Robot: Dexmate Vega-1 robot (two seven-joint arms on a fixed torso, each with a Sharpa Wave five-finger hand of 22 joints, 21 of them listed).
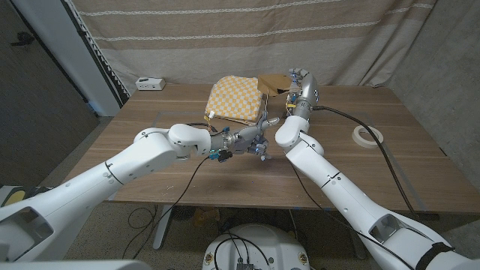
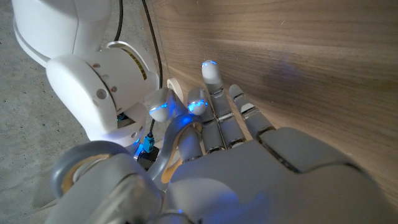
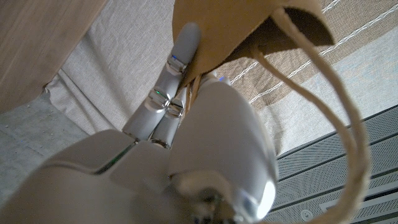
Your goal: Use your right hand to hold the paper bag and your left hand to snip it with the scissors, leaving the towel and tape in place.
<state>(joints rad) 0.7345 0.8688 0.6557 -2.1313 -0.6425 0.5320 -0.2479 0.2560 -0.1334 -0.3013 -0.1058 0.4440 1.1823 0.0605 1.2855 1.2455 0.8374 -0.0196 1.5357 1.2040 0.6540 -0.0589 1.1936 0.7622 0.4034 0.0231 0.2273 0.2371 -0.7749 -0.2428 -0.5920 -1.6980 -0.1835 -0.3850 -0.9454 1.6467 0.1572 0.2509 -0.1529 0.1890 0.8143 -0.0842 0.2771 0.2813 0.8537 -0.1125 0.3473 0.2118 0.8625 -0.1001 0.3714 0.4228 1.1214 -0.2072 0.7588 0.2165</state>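
Your right hand (image 3: 186, 124) pinches the brown paper bag (image 3: 242, 25) between its fingers (image 3: 177, 56); the bag's cord handle (image 3: 336, 106) loops loose beside it, curtain (image 3: 112, 68) behind.

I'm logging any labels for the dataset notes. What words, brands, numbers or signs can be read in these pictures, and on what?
None can be read.
The small white box at the table's far left edge: any marking is too small to tell.
The paper bag, checked towel and tape roll show no print.
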